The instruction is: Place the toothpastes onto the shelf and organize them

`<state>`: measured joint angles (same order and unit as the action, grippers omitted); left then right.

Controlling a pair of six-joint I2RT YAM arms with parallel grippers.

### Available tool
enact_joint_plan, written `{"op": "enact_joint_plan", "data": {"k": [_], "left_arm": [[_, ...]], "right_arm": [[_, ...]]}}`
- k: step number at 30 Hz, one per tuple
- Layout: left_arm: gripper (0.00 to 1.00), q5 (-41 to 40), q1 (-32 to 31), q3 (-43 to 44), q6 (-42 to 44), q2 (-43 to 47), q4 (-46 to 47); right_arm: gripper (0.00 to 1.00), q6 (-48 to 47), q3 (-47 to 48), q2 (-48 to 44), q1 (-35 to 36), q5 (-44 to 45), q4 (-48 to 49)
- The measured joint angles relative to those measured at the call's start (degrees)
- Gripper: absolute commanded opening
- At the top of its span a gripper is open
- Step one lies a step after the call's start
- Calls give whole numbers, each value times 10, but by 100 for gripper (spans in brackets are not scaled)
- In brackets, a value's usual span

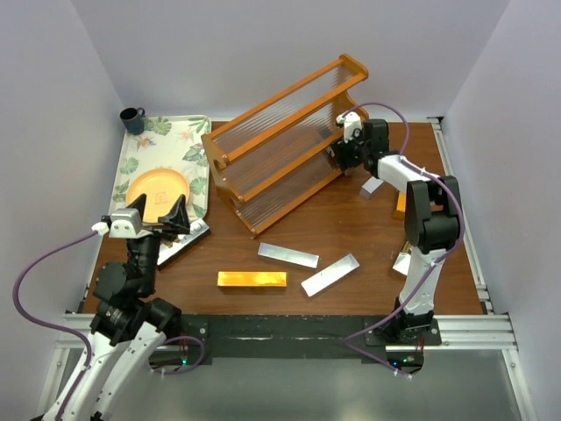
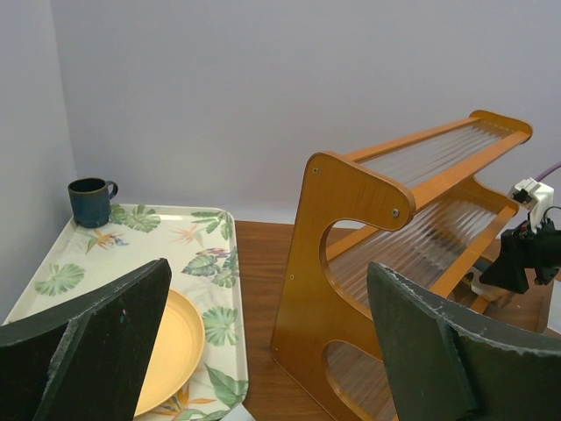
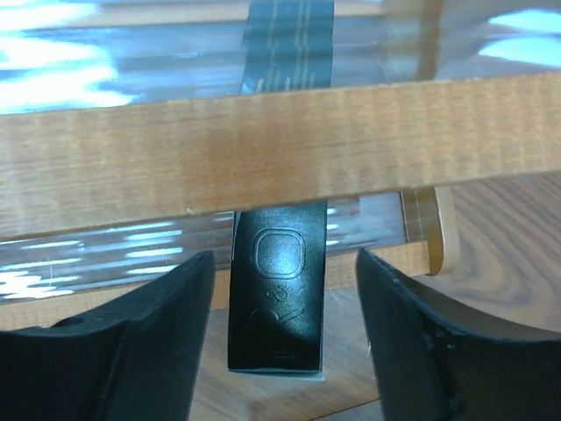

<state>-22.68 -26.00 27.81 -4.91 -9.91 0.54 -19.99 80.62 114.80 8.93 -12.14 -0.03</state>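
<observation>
1 dark carton point(image 3: 276, 298) looks lodged on the shelf point(image 1: 280, 149) between the spread right fingers point(image 3: 140, 351), the left fingers point(image 2: 88, 342) are spread and empty, and at least 2 orange cartons point(image 1: 252, 279) and 3 silver cartons point(image 1: 287, 254) point(image 1: 330, 274) wait on the surface point(image 1: 368, 237).

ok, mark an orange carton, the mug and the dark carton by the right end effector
orange carton point(image 1: 252, 279): top external view, middle of its top face.
mug point(image 2: 91, 203): left wrist view, side of its body.
dark carton point(image 3: 278, 303): right wrist view, exposed face, just under the embossed square.

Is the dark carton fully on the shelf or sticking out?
Sticking out: the dark carton overhangs the shelf front rail, inside the open right gripper.
</observation>
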Motion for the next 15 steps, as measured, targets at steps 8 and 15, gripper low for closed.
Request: {"op": "enact_joint_plan", "data": {"k": [8, 15], "left_arm": [[99, 2, 0, 0, 0, 0, 0], [99, 4, 0, 0, 0, 6, 0]], "right_arm": [[84, 12, -57, -60, 0, 12, 1], [84, 103, -135, -134, 0, 24, 23]]}}
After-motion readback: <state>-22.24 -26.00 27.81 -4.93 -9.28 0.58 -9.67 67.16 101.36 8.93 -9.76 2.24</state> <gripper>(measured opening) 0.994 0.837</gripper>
